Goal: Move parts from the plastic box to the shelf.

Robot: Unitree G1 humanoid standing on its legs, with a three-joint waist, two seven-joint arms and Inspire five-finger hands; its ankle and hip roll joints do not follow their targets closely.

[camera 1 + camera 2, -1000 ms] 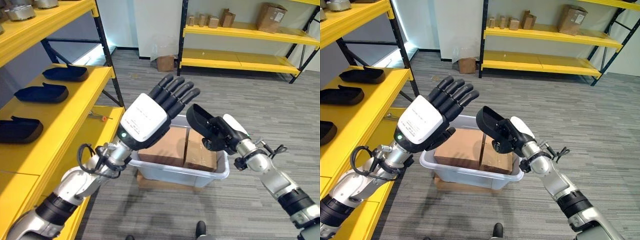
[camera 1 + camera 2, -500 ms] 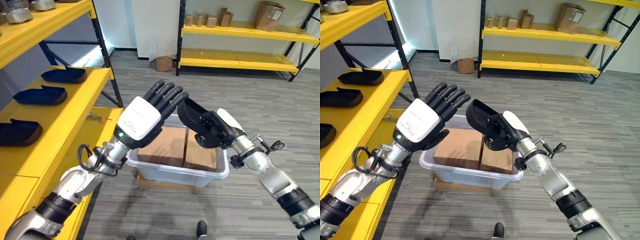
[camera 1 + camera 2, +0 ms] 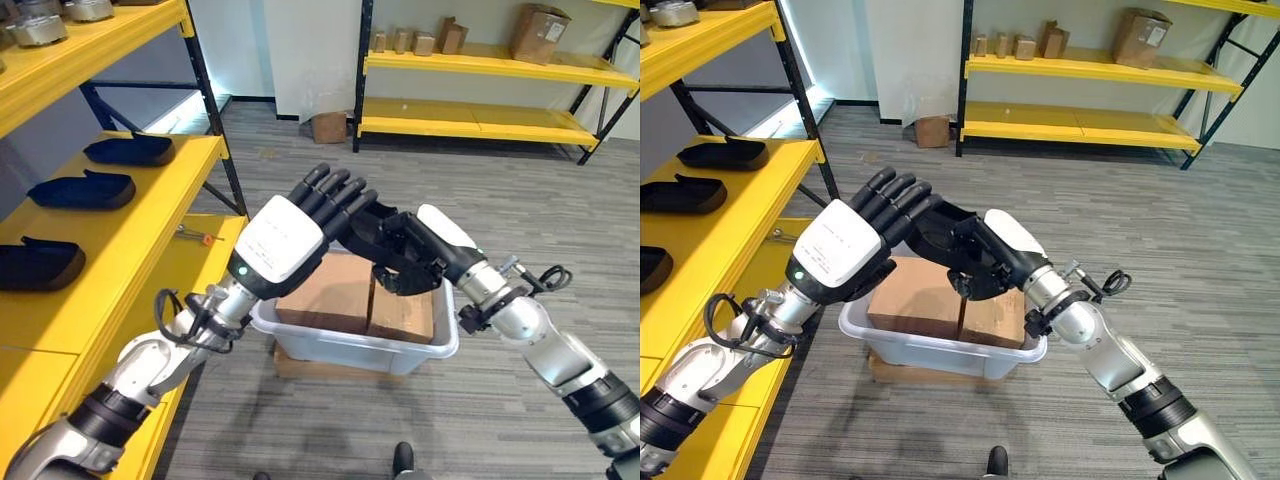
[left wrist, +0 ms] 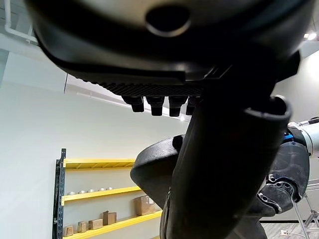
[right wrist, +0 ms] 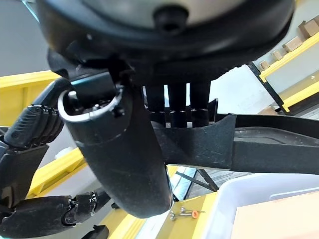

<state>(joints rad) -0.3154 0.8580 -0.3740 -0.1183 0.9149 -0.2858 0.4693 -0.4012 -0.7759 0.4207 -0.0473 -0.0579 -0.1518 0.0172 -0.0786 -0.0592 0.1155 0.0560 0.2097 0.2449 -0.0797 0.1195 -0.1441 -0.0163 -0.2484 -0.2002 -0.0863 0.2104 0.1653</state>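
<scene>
My right hand [image 3: 445, 243] is shut on a black moulded part [image 3: 372, 233] and holds it in the air above the white plastic box [image 3: 352, 346]. In the right wrist view the thumb [image 5: 119, 149] lies over the black part [image 5: 239, 145] with the fingers behind it. My left hand [image 3: 288, 240] is open, fingers straight, and its fingertips [image 3: 335, 192] are clear of the part's near end. The left wrist view has the part [image 4: 154, 169] just past the thumb. Three similar black parts [image 3: 85, 188] lie on the yellow shelf [image 3: 150, 235] to the left.
Two cardboard boxes [image 3: 330, 292] fill the plastic box, which stands on flat cardboard on the floor beside the shelf. A small orange-tipped tool [image 3: 197, 236] lies on the shelf board. A black upright [image 3: 215, 125] stands at the shelf's corner. Far yellow racks [image 3: 480, 120] hold cartons.
My right hand has carried the black part leftward until its end is near the left hand's fingers. The left hand has hardly moved.
</scene>
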